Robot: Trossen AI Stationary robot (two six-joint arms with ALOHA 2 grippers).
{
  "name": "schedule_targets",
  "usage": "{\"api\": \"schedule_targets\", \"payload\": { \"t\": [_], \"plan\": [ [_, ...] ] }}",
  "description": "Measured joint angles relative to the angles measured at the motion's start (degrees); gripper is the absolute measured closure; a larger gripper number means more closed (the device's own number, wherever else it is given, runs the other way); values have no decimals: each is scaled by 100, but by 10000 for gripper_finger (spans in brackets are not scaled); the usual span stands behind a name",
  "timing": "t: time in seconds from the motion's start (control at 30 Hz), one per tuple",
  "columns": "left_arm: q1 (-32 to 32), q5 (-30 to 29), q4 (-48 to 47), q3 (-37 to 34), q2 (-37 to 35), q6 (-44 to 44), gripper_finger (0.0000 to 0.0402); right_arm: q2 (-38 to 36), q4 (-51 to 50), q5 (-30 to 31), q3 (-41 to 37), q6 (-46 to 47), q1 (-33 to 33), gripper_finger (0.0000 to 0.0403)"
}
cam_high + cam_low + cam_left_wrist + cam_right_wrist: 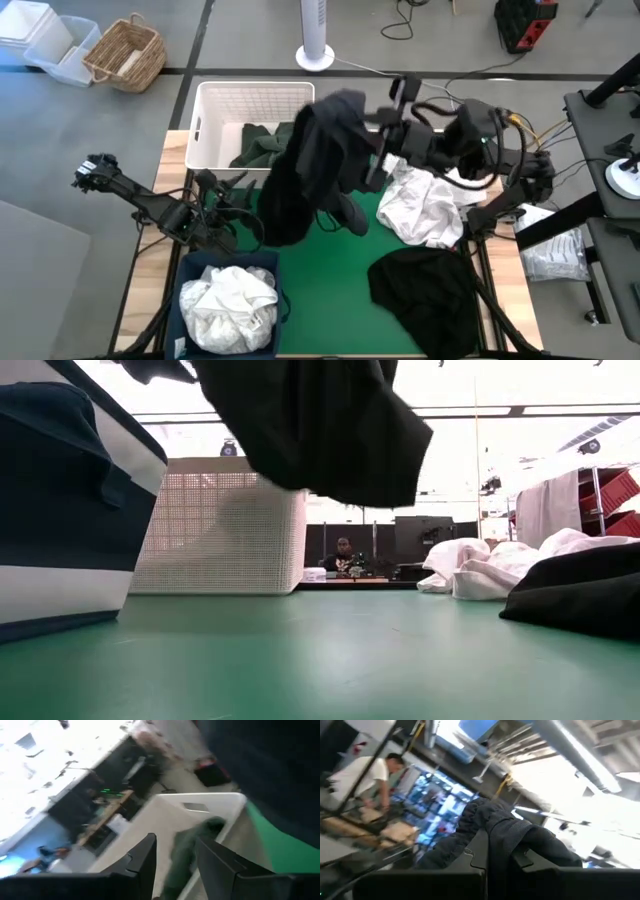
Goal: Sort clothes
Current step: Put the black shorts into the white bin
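I am seeing the right gripper (pixel 497 851) clamping a black garment (pixel 315 165), hanging it above the green mat by the white basket (pixel 215 120), left gripper (pixel 175 862) waiting near the blue bin (pixel 190 275), fingers parted, holding nothing.

no readable text, no labels (none legible anywhere)

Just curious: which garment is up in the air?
The black garment hanging from the right tool, near the white basket; the others lie down.
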Motion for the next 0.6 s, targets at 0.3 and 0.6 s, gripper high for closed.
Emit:
{"api": "schedule_targets", "payload": {
  "t": [0.3, 0.6],
  "plan": [
    [-267, 2173, -565, 359, -75, -531, 284, 1312, 279, -17, 2144, -396, -507, 390],
    [-1129, 2620, -1689, 621, -79, -2026, 284, 1822, 2272, -881, 1969, 430, -1175, 390]
  ]
}}
